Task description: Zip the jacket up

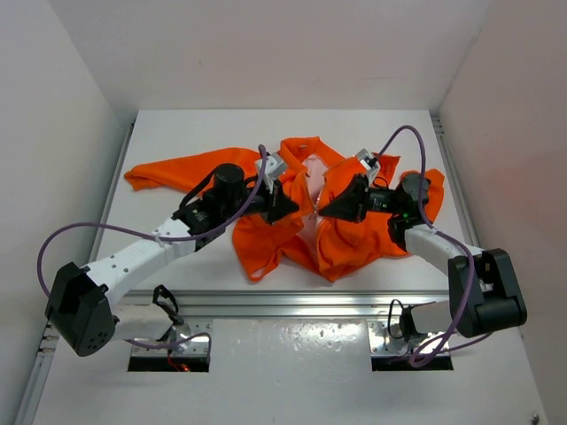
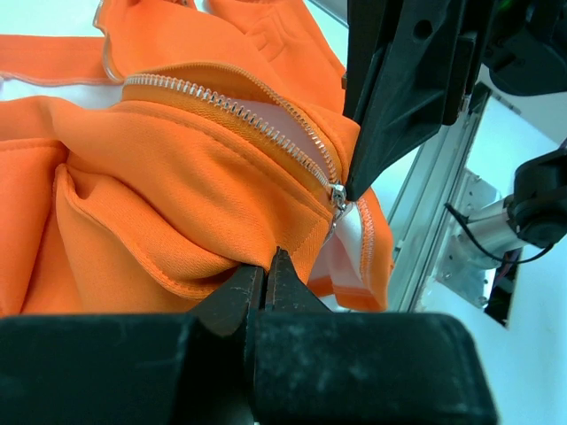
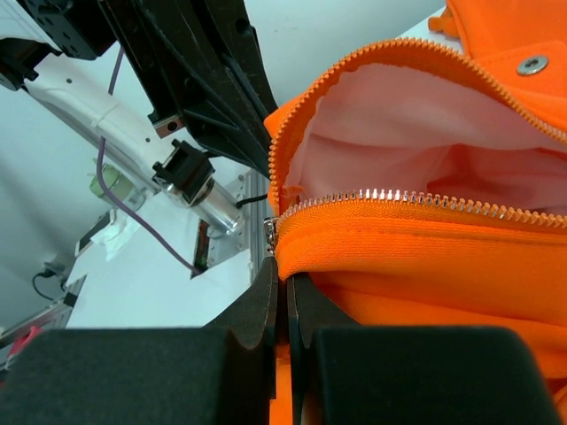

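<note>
The orange jacket (image 1: 354,239) lies bunched in the middle of the table, front open, with pale lining (image 1: 314,173) showing. My left gripper (image 1: 294,208) is shut on a fold of the jacket's orange fabric (image 2: 177,204) just below the zipper; its tips (image 2: 266,259) pinch the cloth. My right gripper (image 1: 324,212) faces it from the right, shut on the jacket's zipper edge (image 3: 285,266). The metal zipper slider (image 3: 270,232) sits just above the right jaws, at the low end of the teeth (image 3: 416,197). In the left wrist view the slider (image 2: 337,195) hangs at the right gripper's tip.
One sleeve (image 1: 168,173) stretches toward the table's left side. An aluminium rail (image 1: 292,304) runs along the near edge. White walls enclose the table on three sides. Purple cables (image 1: 416,142) loop over both arms.
</note>
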